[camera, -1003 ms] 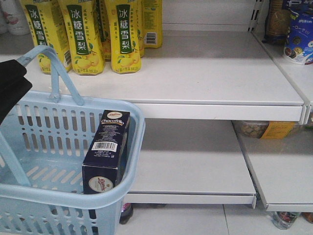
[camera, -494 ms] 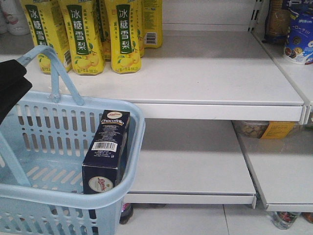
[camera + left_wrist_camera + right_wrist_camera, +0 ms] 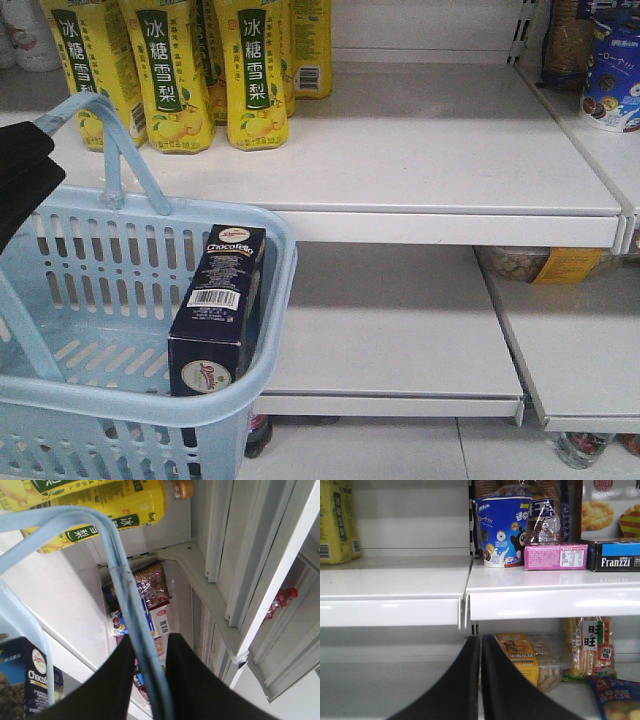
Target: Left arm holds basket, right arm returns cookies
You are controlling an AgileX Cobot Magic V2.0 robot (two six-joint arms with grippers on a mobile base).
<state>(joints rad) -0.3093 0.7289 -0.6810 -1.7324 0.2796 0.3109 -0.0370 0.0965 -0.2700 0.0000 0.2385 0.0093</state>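
Left hand point(image 3: 150, 642) is clamped on the handle point(image 3: 120, 565) of the basket point(image 3: 100, 395), at lower left of the front view. Cookies point(image 3: 218, 305) stand on end inside, leaning against its right wall. Right hand point(image 3: 480, 640), fingers together and empty, faces the shelf point(image 3: 545, 587), so the box likely sits down and left of it.
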